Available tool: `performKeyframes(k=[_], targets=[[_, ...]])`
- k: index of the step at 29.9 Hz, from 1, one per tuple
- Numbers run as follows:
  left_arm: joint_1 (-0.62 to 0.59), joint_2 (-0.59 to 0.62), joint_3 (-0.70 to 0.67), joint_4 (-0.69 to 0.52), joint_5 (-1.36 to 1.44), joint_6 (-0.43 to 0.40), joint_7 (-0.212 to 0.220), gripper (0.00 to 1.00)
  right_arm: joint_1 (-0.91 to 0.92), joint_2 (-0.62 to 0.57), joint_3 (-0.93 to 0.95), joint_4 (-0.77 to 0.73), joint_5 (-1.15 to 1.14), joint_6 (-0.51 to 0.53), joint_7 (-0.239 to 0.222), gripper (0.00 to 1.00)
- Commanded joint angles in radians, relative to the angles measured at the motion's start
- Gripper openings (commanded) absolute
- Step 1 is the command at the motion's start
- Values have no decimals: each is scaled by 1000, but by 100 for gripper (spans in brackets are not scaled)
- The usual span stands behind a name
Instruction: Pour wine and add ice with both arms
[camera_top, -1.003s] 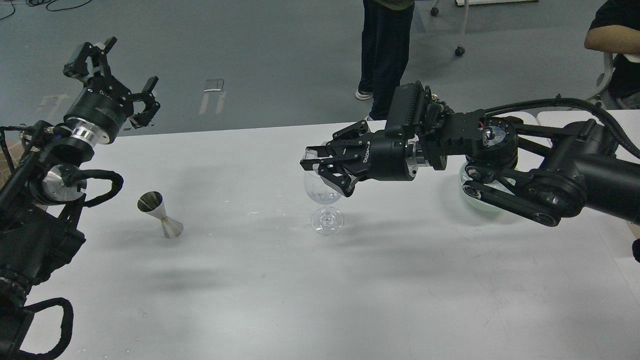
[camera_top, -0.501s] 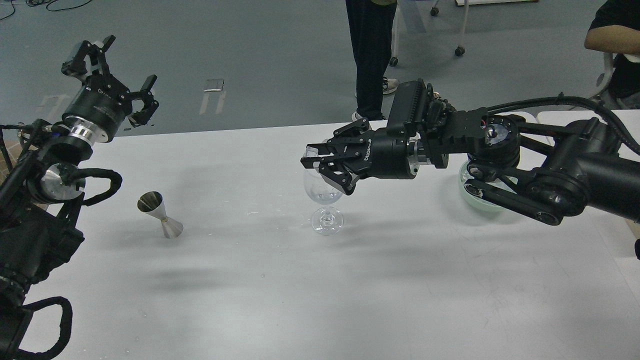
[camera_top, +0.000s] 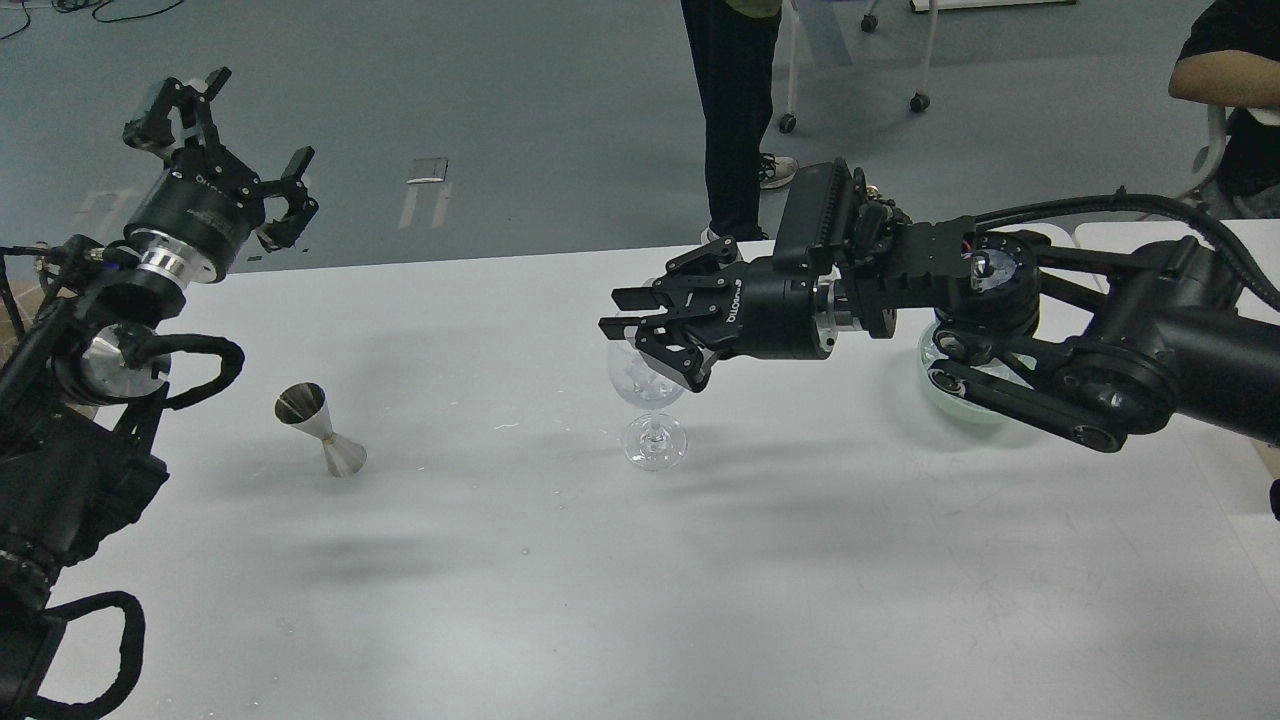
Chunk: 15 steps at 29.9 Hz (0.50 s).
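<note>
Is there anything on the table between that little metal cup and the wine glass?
No: in the head view the table between the metal cup and wine glass is bare.

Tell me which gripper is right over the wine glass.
The right gripper: it hangs open just above the wine glass mid-table. The left gripper is raised, open, far off to the left, beyond the metal jigger.

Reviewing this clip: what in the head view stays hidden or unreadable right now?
- Pale green bowl: mostly behind the right arm; contents unseen.
- Wine glass rim: covered by the right gripper; any ice inside blends into clear glass.
- Standing person: cut off at the top edge.
</note>
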Motion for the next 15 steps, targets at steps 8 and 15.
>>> performKeyframes(k=[8,15], targets=[[-1,3,0,0,-1,0,0,98,8,-14,78,-18,17,0,0,66],[-4,5,1,2,-1,0,0,98,8,-26,221,-93,237,2,-8,99]])
